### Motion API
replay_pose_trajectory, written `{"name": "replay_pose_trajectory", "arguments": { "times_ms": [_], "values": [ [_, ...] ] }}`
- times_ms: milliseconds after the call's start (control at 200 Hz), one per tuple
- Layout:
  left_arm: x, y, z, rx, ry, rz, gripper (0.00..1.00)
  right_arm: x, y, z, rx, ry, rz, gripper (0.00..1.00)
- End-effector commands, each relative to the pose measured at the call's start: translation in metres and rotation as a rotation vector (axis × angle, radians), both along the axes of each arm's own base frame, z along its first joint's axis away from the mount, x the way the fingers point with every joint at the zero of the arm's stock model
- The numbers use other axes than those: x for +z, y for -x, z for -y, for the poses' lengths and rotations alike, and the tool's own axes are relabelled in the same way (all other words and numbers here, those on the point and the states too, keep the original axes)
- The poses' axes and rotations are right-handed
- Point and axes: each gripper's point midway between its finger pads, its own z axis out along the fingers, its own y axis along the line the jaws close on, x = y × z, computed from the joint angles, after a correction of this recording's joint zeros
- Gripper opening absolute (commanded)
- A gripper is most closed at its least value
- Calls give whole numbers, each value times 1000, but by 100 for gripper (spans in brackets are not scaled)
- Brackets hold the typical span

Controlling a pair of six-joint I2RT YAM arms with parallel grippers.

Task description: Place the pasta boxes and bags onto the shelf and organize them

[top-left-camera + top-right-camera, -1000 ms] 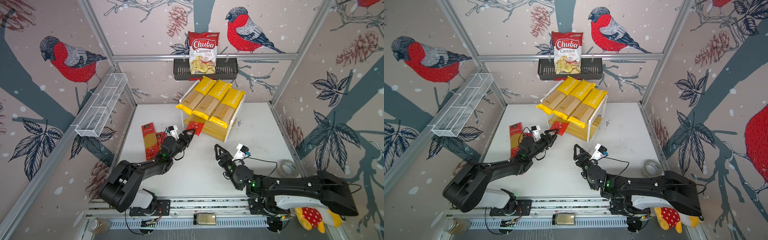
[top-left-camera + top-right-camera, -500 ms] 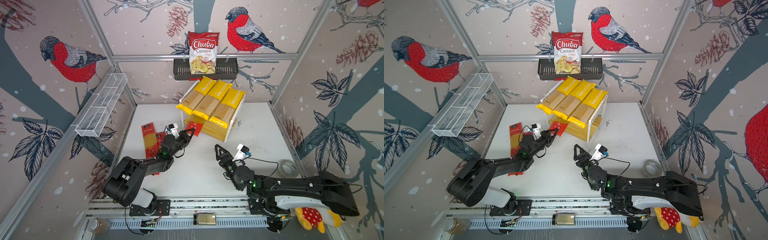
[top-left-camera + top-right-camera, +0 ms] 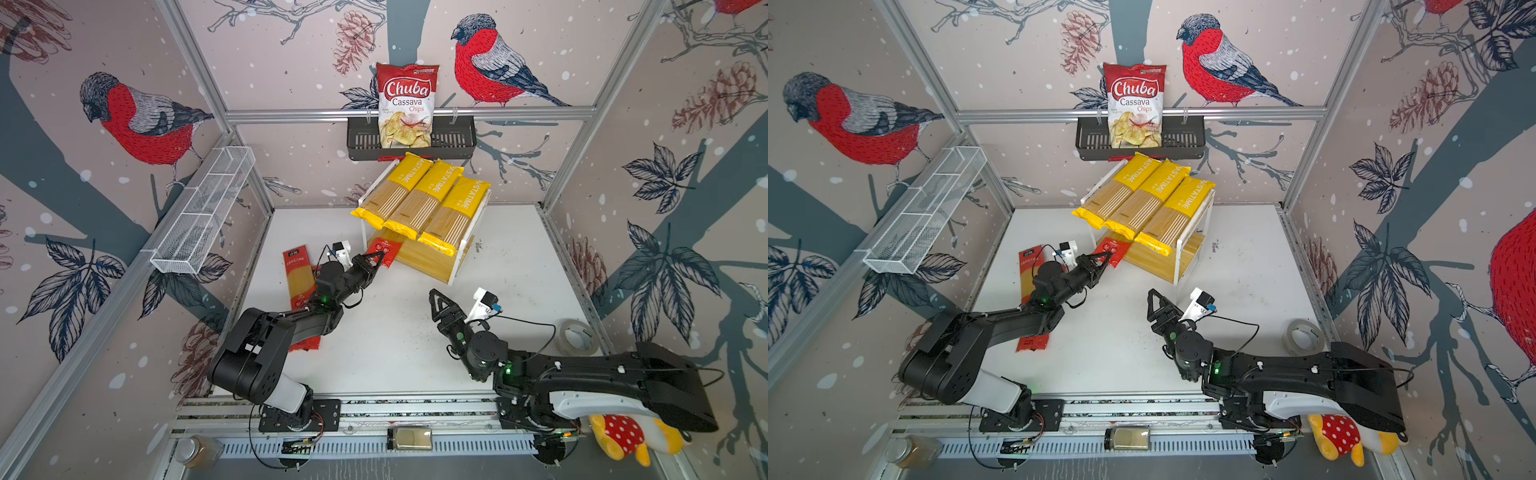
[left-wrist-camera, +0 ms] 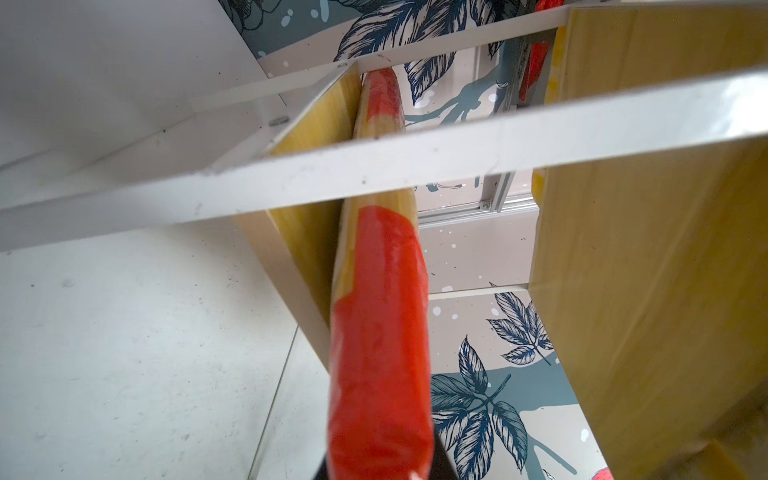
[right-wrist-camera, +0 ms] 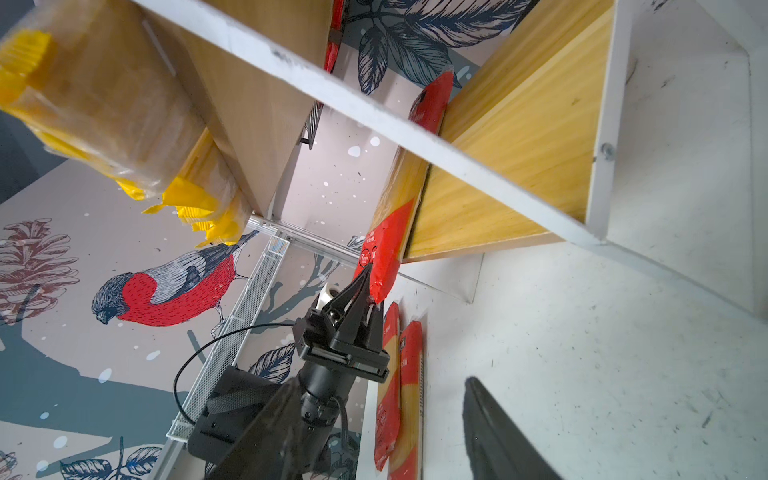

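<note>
On the shelf sit three yellow bags, one red pack.

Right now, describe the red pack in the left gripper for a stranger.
Find the wooden shelf with yellow bags on top. On its lower tier, a red pack juts out, pinched by the left gripper; the other red packs lie flat on the table.

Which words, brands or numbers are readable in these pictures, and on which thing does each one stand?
"Chuba Cassava Chips": on the chips bag.
"PASTATIME": along the yellow bags.
On the red pack in the shelf: a round mark, perhaps "7 min", too blurred to be sure.
On the other red packs: print too small to read.
</note>
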Motion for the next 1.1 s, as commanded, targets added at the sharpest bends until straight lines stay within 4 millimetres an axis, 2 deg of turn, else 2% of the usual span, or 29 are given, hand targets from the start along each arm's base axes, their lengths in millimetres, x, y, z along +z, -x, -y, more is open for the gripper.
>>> {"name": "replay_pose_trajectory", "arguments": {
  "times_ms": [0,225,490,730,930,1096],
  "values": [
    [18,1,1,-14,40,60,7,6,-1,5,-18,-10,11,62],
    [13,3,-3,1,26,53,10,6,-1,3,-17,-8,14,62],
    [18,4,-4,3,26,60,17,6,-1,1,-13,-5,16,62],
    [15,10,-10,19,6,35,51,5,-1,-1,-11,6,14,62],
    [9,27,-24,46,-60,8,57,4,-2,-10,0,60,14,62],
    [6,43,-40,83,-199,17,60,2,-3,-33,36,184,5,61]
  ]
}}
